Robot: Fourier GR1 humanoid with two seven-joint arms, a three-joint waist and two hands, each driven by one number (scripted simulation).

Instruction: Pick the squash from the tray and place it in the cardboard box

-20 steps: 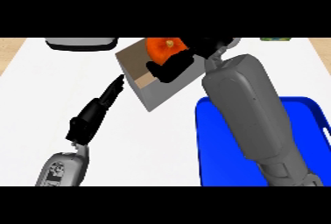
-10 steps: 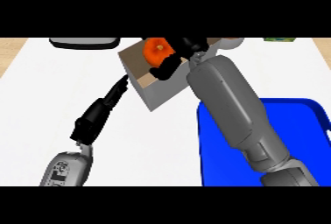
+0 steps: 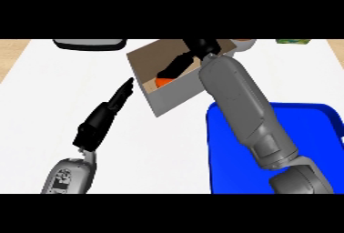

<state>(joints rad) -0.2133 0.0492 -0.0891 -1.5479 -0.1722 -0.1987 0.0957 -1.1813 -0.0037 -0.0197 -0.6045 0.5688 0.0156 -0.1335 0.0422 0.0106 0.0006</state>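
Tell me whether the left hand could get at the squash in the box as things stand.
Probably not easily. The left hand lies with straight fingers just outside the cardboard box, whose near wall stands between them. The squash sits inside, with the right hand already over it.

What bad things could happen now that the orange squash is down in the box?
The right hand is inside the cardboard box, over the squash. Lifting out, it might catch the box wall and shove or tip the box. The left hand reaches close to the box's side, so it could bump it too. I can't tell if the fingers have let go; if not, the squash may come back up.
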